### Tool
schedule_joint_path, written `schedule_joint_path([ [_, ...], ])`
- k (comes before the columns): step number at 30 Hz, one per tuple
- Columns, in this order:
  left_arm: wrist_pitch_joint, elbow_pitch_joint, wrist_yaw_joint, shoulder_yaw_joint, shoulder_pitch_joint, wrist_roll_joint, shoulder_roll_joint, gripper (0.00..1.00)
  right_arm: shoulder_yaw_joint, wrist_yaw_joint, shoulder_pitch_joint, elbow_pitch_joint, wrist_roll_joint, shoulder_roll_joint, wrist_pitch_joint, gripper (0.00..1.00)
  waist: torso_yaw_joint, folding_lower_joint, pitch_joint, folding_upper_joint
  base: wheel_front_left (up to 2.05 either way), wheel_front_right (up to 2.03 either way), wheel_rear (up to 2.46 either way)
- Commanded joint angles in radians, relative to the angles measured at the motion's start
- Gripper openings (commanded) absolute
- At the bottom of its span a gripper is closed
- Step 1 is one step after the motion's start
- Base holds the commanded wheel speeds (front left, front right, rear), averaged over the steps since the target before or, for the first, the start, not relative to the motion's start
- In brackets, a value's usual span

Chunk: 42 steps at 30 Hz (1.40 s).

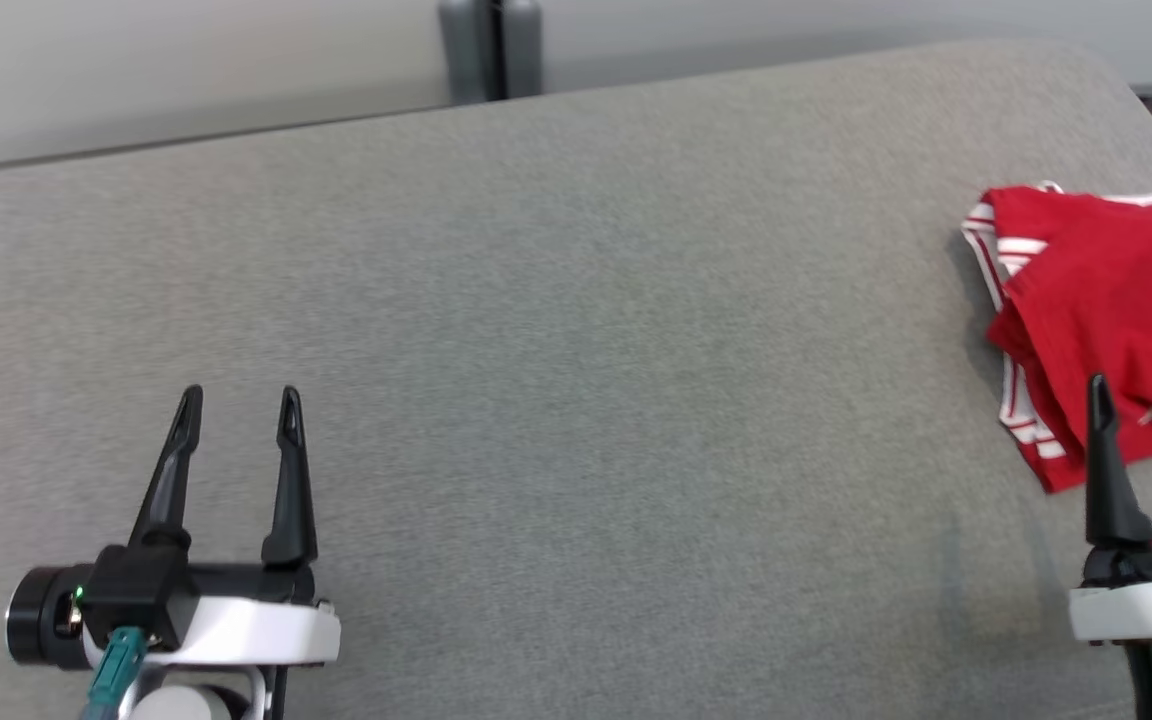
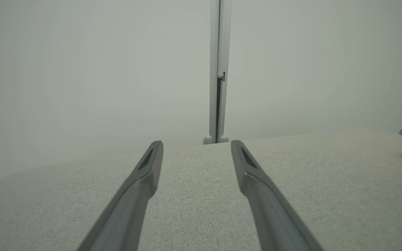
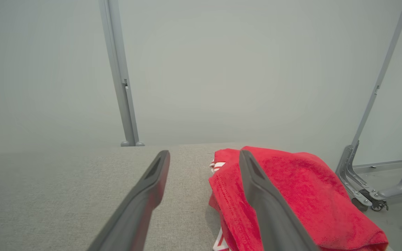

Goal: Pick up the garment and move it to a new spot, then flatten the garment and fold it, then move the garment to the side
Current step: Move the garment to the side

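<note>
At the right edge of the fabric-covered counter (image 1: 576,350) lay the garment (image 1: 1106,300), red with white-striped trim, bunched in loose layers and partly cut off by the head view's border. The right gripper (image 1: 1144,380) stood at its near edge, jaws wide apart and holding nothing, with one finger over the cloth in the right wrist view. The left gripper (image 1: 240,392) hovered well apart from the garment over bare counter, jaws likewise spread and empty.

Judged from this layout, the step in hand was the last one, setting the garment to the side. Whether the fold was tidy could not be confirmed, since part of the cloth lay out of frame. The next move would call for drawing the right arm back without snagging the top layer.

Count: one garment, two grippers, one upright post (image 1: 491,50) behind the counter.
</note>
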Motion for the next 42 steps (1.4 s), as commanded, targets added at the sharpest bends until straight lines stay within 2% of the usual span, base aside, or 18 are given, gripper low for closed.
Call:
schedule_joint_path([
  [1,-0.004,0.0,0.008,0.007,0.018,-0.006,0.002,1.0,0.006,-0.003,0.012,-0.017,-0.004,0.007,0.004,1.0,0.048,0.0,-0.048,0.0,0.0,0.0,0.0],
  [7,-0.003,0.023,0.019,0.027,0.088,-0.024,0.013,1.0,0.043,-0.002,0.061,-0.066,-0.011,0.021,0.05,1.0,0.11,0.0,-0.115,0.0,0.0,0.0,0.0],
  [12,0.004,0.041,0.013,0.03,0.149,-0.034,0.026,1.0,0.066,-0.003,0.107,-0.074,-0.014,0.027,0.09,1.0,0.131,0.0,-0.19,0.0,0.0,0.0,0.0],
  [18,0.026,0.043,0.007,0.025,0.222,-0.043,0.047,1.0,0.087,-0.003,0.169,-0.107,-0.022,0.013,0.139,1.0,0.124,0.0,-0.264,0.0,0.0,0.0,0.0],
  [26,0.04,0.034,0.016,0.023,0.28,-0.049,0.056,1.0,0.058,-0.002,0.237,-0.149,-0.034,0.022,0.171,1.0,0.108,0.0,-0.314,0.0,0.0,0.0,0.0],
  [42,0.074,0.003,0.034,0.014,0.316,-0.057,0.063,1.0,0.031,-0.002,0.283,-0.206,-0.045,0.039,0.213,1.0,0.1,0.0,-0.327,0.0,0.0,0.0,0.0],
])
